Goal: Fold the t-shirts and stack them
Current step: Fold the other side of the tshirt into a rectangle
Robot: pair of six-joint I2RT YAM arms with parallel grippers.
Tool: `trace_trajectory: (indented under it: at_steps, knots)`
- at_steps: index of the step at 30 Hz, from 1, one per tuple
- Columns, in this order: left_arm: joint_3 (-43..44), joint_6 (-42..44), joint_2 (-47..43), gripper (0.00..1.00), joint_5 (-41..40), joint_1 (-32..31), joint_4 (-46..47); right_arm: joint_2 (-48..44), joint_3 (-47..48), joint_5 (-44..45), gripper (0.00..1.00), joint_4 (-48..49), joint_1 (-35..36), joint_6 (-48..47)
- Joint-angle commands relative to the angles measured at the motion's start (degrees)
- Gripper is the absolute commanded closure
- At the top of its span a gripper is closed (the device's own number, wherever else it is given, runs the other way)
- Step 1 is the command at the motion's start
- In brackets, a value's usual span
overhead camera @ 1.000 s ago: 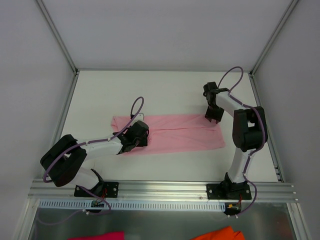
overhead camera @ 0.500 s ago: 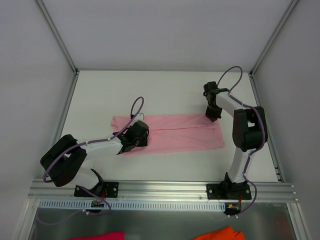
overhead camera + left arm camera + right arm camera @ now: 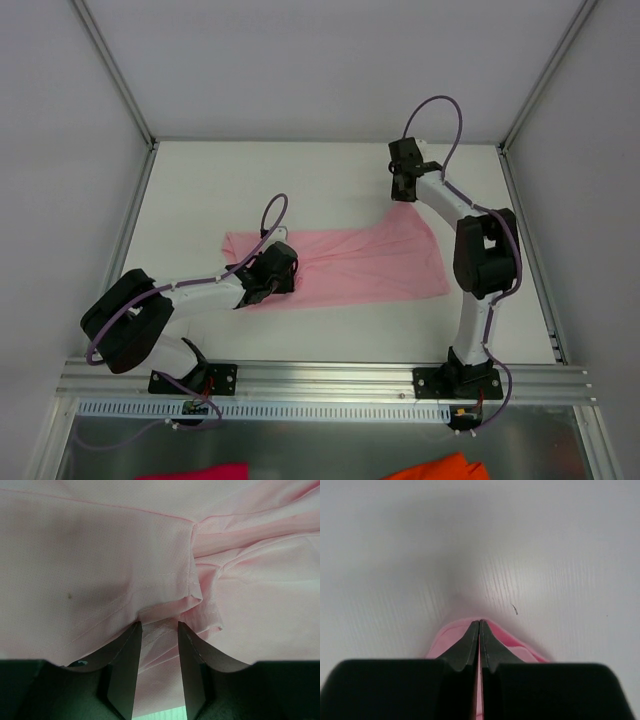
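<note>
From above, the t-shirt (image 3: pixel 350 268) lies across the middle of the white table (image 3: pixel 220 180), its long axis running left to right. Most of it is flat, but the far right corner is pulled into a peak that points toward the back of the table. At that peak is the right gripper (image 3: pixel 404 198), its arm reaching out over the shirt's right end. The left gripper (image 3: pixel 284 264) is low over the shirt's left part, well apart from its partner, with a purple cable (image 3: pixel 272 212) looping behind it. Below the front rail (image 3: pixel 320 378), a magenta cloth (image 3: pixel 200 471) and an orange cloth (image 3: pixel 440 467) poke into view, off the table.

The left wrist camera shows pink cloth (image 3: pixel 100 555) filling nearly the whole picture. A stitched hem folds over just ahead of the left gripper (image 3: pixel 159 626). Its fingers (image 3: pixel 125 655) stand a narrow gap apart, with shaded cloth showing in the gap, and nothing looks squeezed.

On the right wrist camera, the right gripper (image 3: pixel 479 625) has its jaws pressed tight together. Pink fabric (image 3: pixel 507 642) bulges out on both sides of the tips, so the shirt's corner is pinched. Bare table (image 3: pixel 545 555) lies beyond.
</note>
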Motion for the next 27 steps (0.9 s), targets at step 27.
trace_trajectory:
  at_steps: [27]
  knots:
    - [-0.68, 0.26, -0.59, 0.65, -1.50, -1.50, 0.85, -6.64, -10.70, 25.17, 0.99, -18.67, 3.75, 12.40]
